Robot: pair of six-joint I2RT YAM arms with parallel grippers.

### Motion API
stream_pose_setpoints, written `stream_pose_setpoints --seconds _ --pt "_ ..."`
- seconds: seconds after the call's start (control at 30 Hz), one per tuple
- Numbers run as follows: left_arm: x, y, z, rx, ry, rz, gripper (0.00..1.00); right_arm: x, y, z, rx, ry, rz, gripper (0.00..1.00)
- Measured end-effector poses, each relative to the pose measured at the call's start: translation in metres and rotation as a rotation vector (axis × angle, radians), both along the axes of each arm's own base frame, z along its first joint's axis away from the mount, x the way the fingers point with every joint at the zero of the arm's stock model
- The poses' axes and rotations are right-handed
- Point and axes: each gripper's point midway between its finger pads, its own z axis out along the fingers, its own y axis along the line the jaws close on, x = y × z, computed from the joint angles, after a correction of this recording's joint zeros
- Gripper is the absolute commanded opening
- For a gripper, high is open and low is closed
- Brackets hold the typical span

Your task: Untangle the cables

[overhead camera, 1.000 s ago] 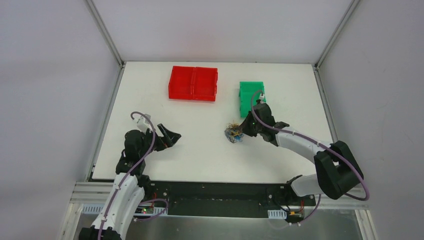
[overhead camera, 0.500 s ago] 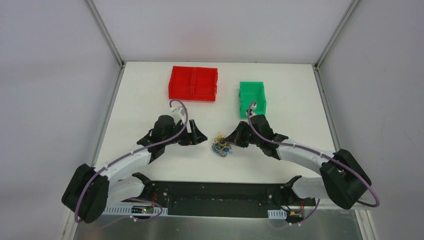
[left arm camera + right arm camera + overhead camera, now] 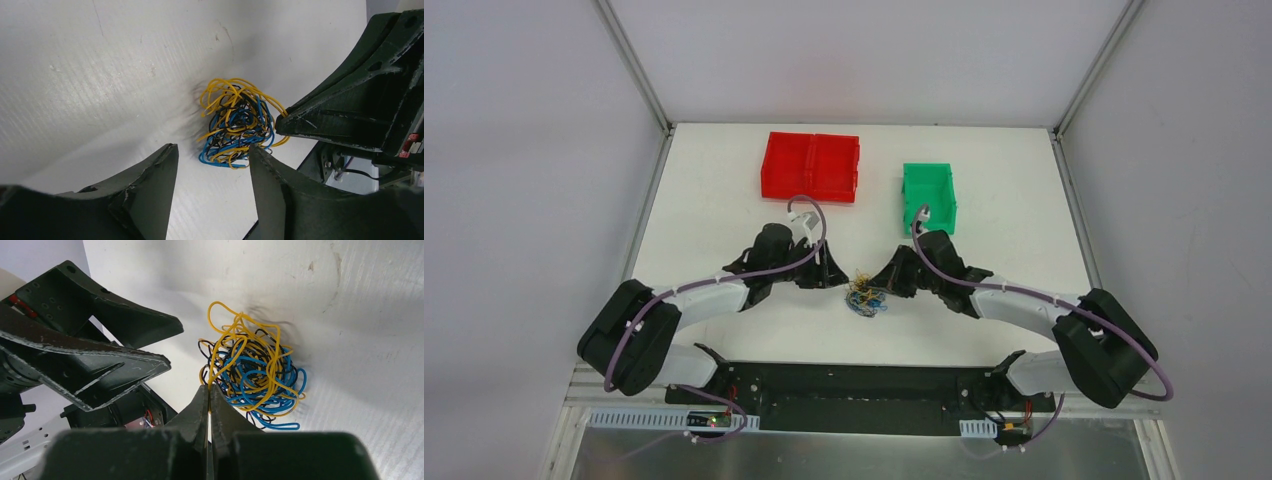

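**Overhead and wrist views.** Your tangle of cables [image 3: 865, 297], yellow, blue and black strands balled together, lies on the white desk [image 3: 724, 200], about midway along the near edge and a little in from it.

Your left end effector [image 3: 832, 276] sits just left of the tangle with its fingers about half open. In its wrist view, the cables [image 3: 237, 125] lie just beyond the open gap.

Your right end effector [image 3: 886, 279] meets the tangle from the right, fingers pressed together. In its wrist view, a yellow strand of the cables [image 3: 252, 372] runs into the closed tips, so it appears to pinch that strand.

A red bin [image 3: 811, 166] and a green bin [image 3: 928, 196] stand toward the far edge, red left of green, both well apart from the tangle.
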Motion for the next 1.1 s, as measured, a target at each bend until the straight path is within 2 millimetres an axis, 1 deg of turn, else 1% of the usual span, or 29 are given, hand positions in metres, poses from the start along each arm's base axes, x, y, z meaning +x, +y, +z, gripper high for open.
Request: stream_pose_setpoints --seconds 0.07,0.27,0.33,0.4,0.43,0.47,0.5,0.53,0.67,0.73,0.8,0.83,0.9,0.93,1.0,1.03,1.1 --pt "-0.001 -0.002 -0.006 0.000 0.010 -0.019 0.48 -0.001 0.002 -0.001 0.002 0.007 0.004 0.00" --pt "-0.003 -0.006 -0.020 0.007 0.039 -0.050 0.52 -0.001 0.008 0.003 0.018 0.004 0.014 0.00" --pt "-0.002 -0.007 -0.022 0.008 0.036 -0.053 0.52 0.000 0.010 0.004 0.022 0.005 0.015 0.00" --pt "-0.001 -0.008 -0.025 0.010 0.032 -0.057 0.41 0.000 0.012 0.005 0.027 0.005 0.017 0.00" --pt "-0.001 -0.009 -0.027 0.011 0.034 -0.061 0.32 0.000 0.013 0.004 0.029 0.005 0.018 0.00" --pt "-0.002 -0.010 -0.029 0.011 0.035 -0.066 0.20 0.000 0.013 0.004 0.029 0.006 0.019 0.00" --pt "-0.004 -0.012 -0.032 0.009 0.041 -0.079 0.06 0.000 0.014 0.003 0.029 0.009 0.018 0.00" --pt "-0.005 -0.014 -0.034 0.008 0.049 -0.088 0.00 0.000 0.014 0.002 0.028 0.011 0.018 0.00" --pt "-0.008 -0.017 -0.043 0.003 0.065 -0.111 0.00 0.000 0.014 -0.001 0.022 0.023 0.012 0.00" --pt "-0.007 -0.015 -0.044 0.013 0.063 -0.107 0.00 0.001 0.012 -0.003 0.008 0.028 -0.002 0.00" --pt "-0.006 -0.010 -0.044 0.043 0.046 -0.093 0.00 0.004 0.005 -0.008 -0.033 0.031 -0.037 0.00" --pt "-0.005 -0.006 -0.042 0.065 0.035 -0.085 0.00 0.006 0.000 -0.011 -0.062 0.034 -0.058 0.00" --pt "-0.003 0.003 -0.035 0.104 -0.004 -0.064 0.00 0.008 -0.013 -0.016 -0.127 0.033 -0.106 0.07" --pt "-0.002 0.009 -0.028 0.121 -0.028 -0.049 0.00 0.009 -0.020 -0.017 -0.158 0.030 -0.128 0.08" --pt "0.001 0.019 -0.017 0.152 -0.074 -0.011 0.00 0.010 -0.035 -0.018 -0.213 0.017 -0.168 0.07" --pt "0.004 0.027 -0.011 0.172 -0.098 0.021 0.00 0.010 -0.044 -0.017 -0.242 0.009 -0.188 0.03" --pt "0.006 0.041 -0.002 0.196 -0.130 0.078 0.00 0.011 -0.060 -0.015 -0.291 -0.006 -0.224 0.01"
